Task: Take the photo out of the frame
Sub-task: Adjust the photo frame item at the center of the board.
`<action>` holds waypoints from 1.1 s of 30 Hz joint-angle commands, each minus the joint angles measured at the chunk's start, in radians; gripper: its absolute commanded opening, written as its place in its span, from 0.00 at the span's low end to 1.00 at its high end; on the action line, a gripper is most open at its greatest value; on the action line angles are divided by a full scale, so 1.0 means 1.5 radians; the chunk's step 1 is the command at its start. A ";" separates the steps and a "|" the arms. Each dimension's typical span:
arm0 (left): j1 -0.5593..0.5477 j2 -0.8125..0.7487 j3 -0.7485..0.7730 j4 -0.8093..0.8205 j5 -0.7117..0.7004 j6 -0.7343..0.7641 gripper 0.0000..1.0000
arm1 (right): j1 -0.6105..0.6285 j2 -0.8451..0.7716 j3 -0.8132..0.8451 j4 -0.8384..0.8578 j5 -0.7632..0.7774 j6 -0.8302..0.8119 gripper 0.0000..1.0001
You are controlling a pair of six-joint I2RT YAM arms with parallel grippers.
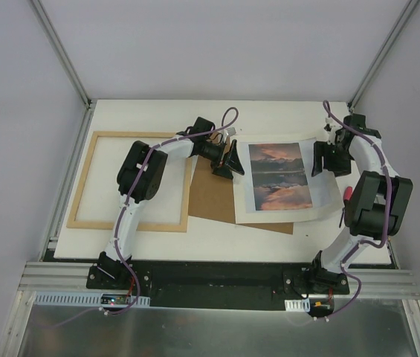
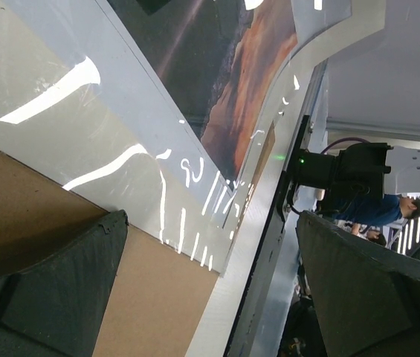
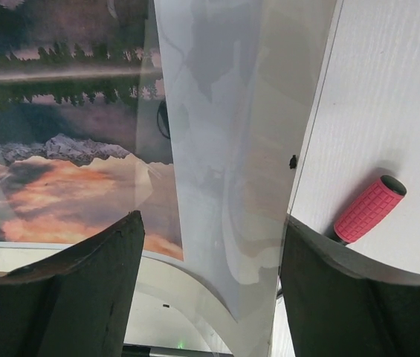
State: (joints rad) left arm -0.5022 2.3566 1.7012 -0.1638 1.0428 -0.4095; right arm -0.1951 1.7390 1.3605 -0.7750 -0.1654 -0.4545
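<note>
A white bench (image 1: 284, 111) is sitting between pale walls (image 1: 195, 44), bearing the frame (image 1: 82, 182) and the photo (image 1: 279, 176) on brown board (image 1: 213, 197); left tool (image 1: 238, 160) and right tool (image 1: 318, 158) are hanging spread.

looks like a robotics lab test cell: plain white enclosure walls (image 1: 224, 44), aluminium framing rail (image 1: 53, 279), white work table (image 1: 269, 111).

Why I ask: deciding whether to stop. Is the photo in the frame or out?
Out. The photo lies over a brown board beside the frame, whose opening shows only table.
</note>
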 commanded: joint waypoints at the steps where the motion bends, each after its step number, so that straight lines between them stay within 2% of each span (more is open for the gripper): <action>1: -0.020 0.056 -0.030 -0.031 -0.048 0.013 0.99 | 0.034 -0.017 -0.007 -0.012 0.032 -0.012 0.71; 20: -0.020 0.066 -0.030 -0.015 -0.028 -0.005 0.99 | 0.161 0.067 -0.045 0.043 0.317 -0.042 0.75; 33: -0.020 0.067 -0.032 -0.008 -0.024 -0.009 0.99 | 0.184 0.072 -0.054 0.047 0.367 -0.049 0.78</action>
State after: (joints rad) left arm -0.5022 2.3714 1.7012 -0.1371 1.0744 -0.4576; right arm 0.0471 1.8317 1.2911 -0.7074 0.3931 -0.5182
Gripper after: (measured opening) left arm 0.990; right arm 0.775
